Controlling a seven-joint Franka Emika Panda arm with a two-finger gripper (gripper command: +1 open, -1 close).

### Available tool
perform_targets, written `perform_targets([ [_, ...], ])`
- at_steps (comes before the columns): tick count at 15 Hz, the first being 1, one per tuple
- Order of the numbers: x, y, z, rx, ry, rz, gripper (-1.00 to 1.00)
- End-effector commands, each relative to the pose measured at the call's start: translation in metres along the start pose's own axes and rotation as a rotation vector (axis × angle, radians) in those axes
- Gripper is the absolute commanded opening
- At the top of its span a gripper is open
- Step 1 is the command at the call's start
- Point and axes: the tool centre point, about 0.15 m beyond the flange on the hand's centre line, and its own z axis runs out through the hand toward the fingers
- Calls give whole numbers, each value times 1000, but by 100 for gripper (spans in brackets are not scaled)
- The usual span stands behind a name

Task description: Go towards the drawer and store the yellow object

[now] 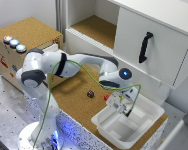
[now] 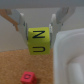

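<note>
In the wrist view my gripper (image 2: 39,36) is shut on the yellow block (image 2: 39,46), which has dark letters on its faces and hangs above the cork surface (image 2: 15,62). In the exterior view the gripper (image 1: 124,109) is over the far-left rim of the white plastic bin (image 1: 144,117); the block shows as a small yellow patch there. The cork-topped wooden box (image 1: 29,30) with three round buttons (image 1: 14,43) stands at the exterior view's far left. A white patch (image 1: 48,48) on its right side may be the drawer; my arm hides most of it.
A small red object (image 2: 27,77) lies on the cork below the gripper, also seen in the exterior view (image 1: 107,96). A small dark object (image 1: 90,93) lies nearby. The big white cabinet door with black handle (image 1: 145,47) stands at the back right.
</note>
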Motion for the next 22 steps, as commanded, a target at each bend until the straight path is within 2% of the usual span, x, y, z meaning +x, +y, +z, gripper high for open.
perform_targets([
  [1,10,-104,15,-176,-23,-32,-100],
  [6,33,-183,27,-176,-20,-122,-100],
  [9,40,-241,36,-153,-35,-212,-100],
  [13,38,-325,48,-71,-61,-354,-100],
  [17,52,-396,35,-15,-15,-543,-100],
  [19,54,-423,30,36,-9,-606,-100],
  [21,47,-453,34,132,-56,-659,-100],
  [22,40,-469,37,159,-71,-705,-100],
])
